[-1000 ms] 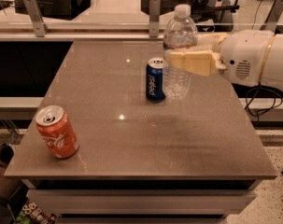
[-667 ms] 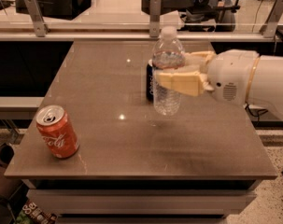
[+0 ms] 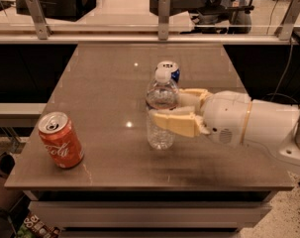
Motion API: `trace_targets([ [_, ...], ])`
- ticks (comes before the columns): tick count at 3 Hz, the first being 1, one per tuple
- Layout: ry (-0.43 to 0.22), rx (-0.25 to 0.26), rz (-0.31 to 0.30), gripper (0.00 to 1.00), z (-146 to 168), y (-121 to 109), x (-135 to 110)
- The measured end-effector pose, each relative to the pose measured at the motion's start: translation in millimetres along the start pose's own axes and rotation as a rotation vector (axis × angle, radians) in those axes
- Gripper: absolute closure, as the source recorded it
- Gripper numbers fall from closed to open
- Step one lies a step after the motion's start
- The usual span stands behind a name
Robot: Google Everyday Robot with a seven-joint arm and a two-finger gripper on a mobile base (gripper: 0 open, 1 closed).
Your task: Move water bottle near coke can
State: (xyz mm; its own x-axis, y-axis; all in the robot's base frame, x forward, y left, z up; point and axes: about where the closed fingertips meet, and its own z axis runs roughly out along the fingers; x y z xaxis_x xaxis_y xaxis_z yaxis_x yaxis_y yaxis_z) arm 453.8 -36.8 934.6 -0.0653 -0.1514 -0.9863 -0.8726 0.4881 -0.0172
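Observation:
The water bottle (image 3: pixel 161 108), clear ribbed plastic with a white cap, is upright in the middle of the table (image 3: pixel 105 83). My gripper (image 3: pixel 175 111) comes in from the right and is shut on the bottle's middle, with one cream finger (image 3: pixel 176 124) in front and the other behind. The coke can (image 3: pixel 60 140), red-orange with white script, stands upright near the table's front left corner, well to the left of the bottle.
A blue Pepsi can (image 3: pixel 170 70) stands just behind the bottle, mostly hidden by it. A metal rail with posts (image 3: pixel 163 14) runs along the table's far edge. My white arm (image 3: pixel 253 124) lies over the table's right side.
My gripper has carried the water bottle leftward and toward the front of the table, away from the Pepsi can and closer to the coke can.

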Motion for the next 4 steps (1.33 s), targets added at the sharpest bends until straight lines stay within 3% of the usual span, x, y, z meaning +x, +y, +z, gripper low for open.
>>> trace_targets([
  [1,-0.017,-0.046,-0.006,1.0,9.2,14.9,10.9],
  [4,0.029,-0.133,-0.041,1.0,40.5,58.4,5.9],
])
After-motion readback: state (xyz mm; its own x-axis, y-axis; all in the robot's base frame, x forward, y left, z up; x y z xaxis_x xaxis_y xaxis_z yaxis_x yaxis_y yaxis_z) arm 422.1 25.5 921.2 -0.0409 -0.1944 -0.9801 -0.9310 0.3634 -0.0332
